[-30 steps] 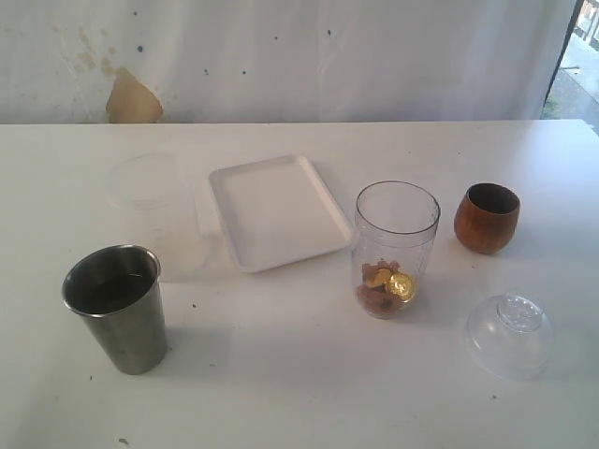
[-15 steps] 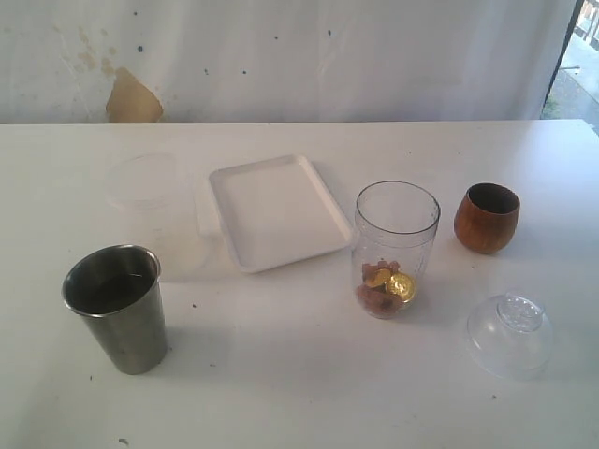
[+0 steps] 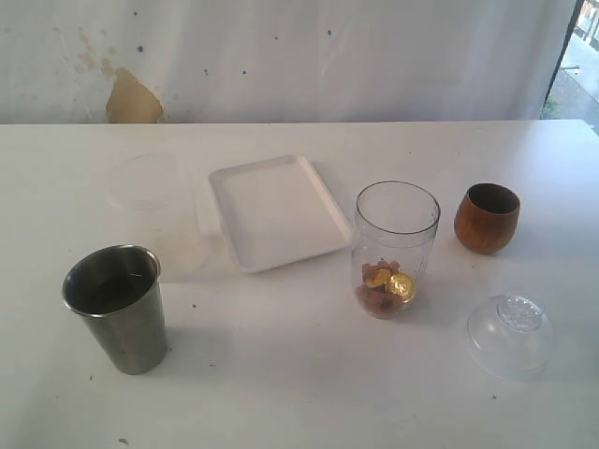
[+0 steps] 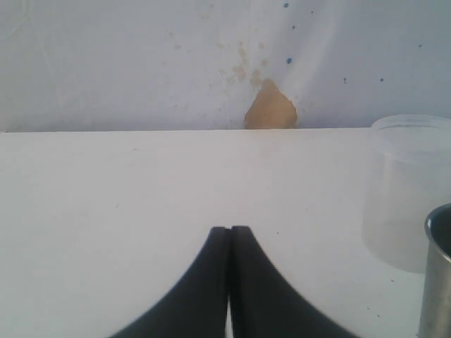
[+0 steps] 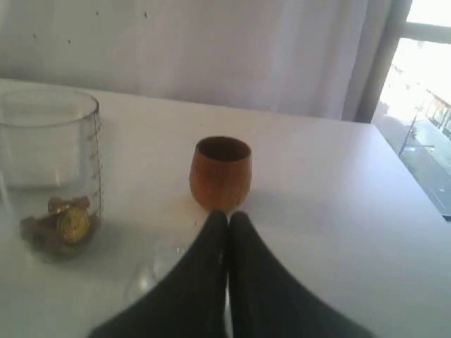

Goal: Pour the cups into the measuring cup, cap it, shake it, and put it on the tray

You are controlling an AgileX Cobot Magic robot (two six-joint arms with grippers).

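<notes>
The steel tumbler [image 3: 117, 307] stands upright at the front left of the table; its rim [image 4: 438, 282] shows in the left wrist view. The brown wooden cup [image 3: 487, 217] [image 5: 220, 173] stands upright at the right. Between them is the clear measuring cup [image 3: 396, 247] [image 5: 51, 172], holding gold and brown pieces at its bottom. The white tray [image 3: 275, 210] lies behind the middle, bare. A clear domed lid [image 3: 510, 335] [image 5: 151, 274] rests at the front right. My left gripper [image 4: 230, 228] is shut on nothing. My right gripper [image 5: 228, 214] is shut on nothing, high over the table and well in front of the wooden cup. Neither gripper appears in the exterior view.
A frosted translucent plastic cup [image 3: 150, 208] [image 4: 409, 190] stands behind the steel tumbler, left of the tray. A white curtain with a tan stain [image 3: 132, 98] hangs behind the table's far edge. A window [image 5: 430, 84] is at the right.
</notes>
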